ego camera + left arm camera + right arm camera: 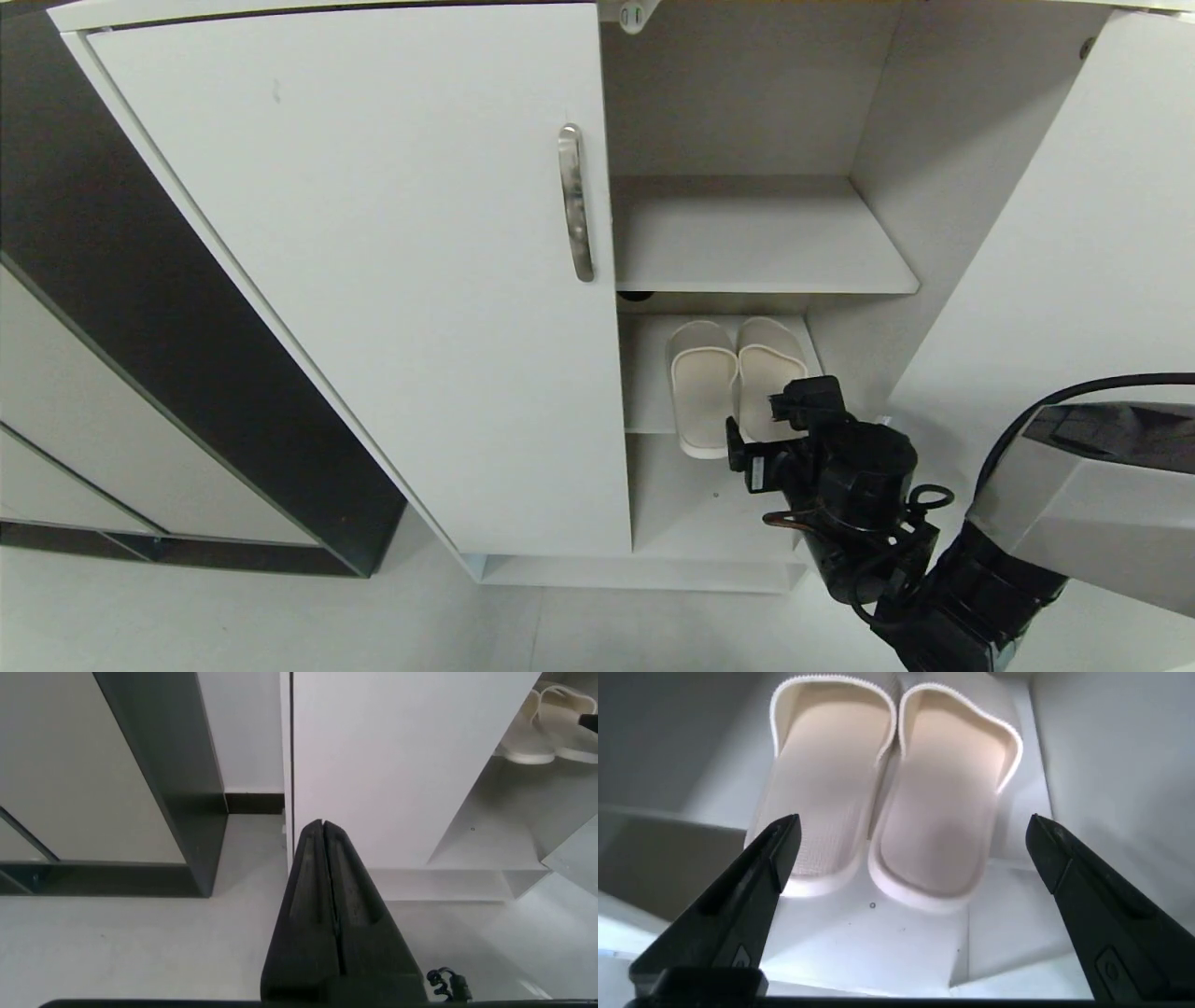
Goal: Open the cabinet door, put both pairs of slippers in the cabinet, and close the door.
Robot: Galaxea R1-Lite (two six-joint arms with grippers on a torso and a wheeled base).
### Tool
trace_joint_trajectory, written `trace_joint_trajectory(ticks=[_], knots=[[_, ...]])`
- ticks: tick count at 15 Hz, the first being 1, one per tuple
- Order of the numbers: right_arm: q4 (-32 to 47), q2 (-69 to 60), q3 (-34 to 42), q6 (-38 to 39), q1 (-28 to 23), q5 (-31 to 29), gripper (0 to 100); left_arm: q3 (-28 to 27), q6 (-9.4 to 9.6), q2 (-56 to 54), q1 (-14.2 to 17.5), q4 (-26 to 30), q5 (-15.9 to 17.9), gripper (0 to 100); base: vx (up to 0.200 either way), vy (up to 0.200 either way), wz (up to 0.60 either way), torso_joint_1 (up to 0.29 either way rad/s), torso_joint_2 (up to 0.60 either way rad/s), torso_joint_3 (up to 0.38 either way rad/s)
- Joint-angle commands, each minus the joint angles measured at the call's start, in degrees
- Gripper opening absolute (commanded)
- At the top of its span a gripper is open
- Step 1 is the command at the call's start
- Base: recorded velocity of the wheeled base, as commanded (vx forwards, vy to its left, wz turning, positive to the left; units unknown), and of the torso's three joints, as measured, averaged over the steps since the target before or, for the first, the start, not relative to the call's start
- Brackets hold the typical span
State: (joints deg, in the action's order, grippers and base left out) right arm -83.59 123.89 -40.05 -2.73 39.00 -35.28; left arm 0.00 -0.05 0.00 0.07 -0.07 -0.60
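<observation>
Right pincer (770, 422), released and spread wide, hovers just at the heels of the slippers (705, 387), which lie side by side on the cabinet's (878, 140) lower shelf (644, 373). Best to back straight out without nudging those heels at the shelf's edge. Left pincer (323, 829) is clenched, empty.

Slippers (702, 387): two, making one cream pair.
White cabinet: one.
Doors: two, a closed door (373, 280) and an open door (1074, 261).
Handle (576, 201): one.
Shelves (756, 243): two, plus a bottom board (691, 504).
Pincers: two, left pincer (322, 831) and right pincer (761, 425).
</observation>
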Motion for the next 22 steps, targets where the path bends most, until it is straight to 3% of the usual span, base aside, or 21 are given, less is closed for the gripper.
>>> trace_joint_trajectory(ticks=[1,9,22], knots=[[-0.7,-1.0,1.6,0.0,0.3,-0.1,100,0.0,-0.04,0.1,0.0,0.0,0.0,0,-0.2,0.0,0.0,0.002,0.0,0.002],[-1.0,-0.8,2.7,0.2,1.2,0.0,100,0.0,-0.04,0.1,0.0,0.0,0.0,0,-0.2,0.0,0.0,0.002,0.0,0.006],[-1.0,-0.4,3.5,0.2,1.1,0.0,100,0.0,-0.04,0.1,-0.1,0.0,-0.1,0,0.0,0.0,0.0,0.0,0.0,0.0]])
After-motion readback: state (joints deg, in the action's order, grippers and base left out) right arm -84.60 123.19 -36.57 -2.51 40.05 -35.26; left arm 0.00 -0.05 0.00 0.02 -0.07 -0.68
